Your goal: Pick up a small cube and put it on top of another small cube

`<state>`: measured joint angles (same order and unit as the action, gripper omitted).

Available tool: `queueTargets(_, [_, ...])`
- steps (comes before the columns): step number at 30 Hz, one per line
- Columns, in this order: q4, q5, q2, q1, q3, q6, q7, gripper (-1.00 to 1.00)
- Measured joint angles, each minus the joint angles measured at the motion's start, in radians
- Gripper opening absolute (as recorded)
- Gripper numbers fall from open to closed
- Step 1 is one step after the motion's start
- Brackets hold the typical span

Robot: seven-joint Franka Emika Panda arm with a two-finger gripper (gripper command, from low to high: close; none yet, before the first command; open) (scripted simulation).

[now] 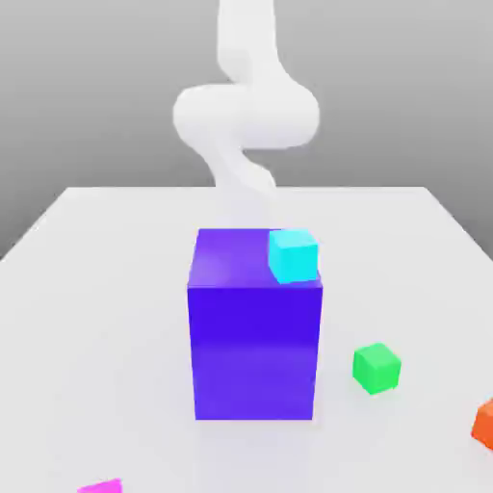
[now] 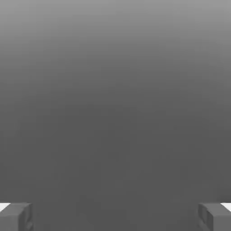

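One white table [image 1: 116, 289] carries everything, with the white arm [image 1: 246, 111] rising behind a tall blue-violet block [image 1: 255, 347] near the middle. On the block's top, at the corner toward the exterior view's right, sits a cyan cube [image 1: 293, 255]. A green cube [image 1: 376, 368] lies right of the block, an orange cube [image 1: 484, 424] at the right edge. The small magenta cube [image 1: 101, 486] lies at the near edge, left of the block. The gripper [image 2: 115, 216] has its fingers [image 2: 16, 216] spread wide, holding nothing.

blue-violet block [image 1: 254, 337], cyan cube [image 1: 293, 255], green cube [image 1: 376, 368], magenta cube [image 1: 102, 486].
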<state>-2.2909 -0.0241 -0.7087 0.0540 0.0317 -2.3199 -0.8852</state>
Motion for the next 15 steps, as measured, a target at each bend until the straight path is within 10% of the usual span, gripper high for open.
queueTargets(15, [0.055, -0.173, 0.552, 0.232, 0.103, -0.118, -0.532, 0.0])
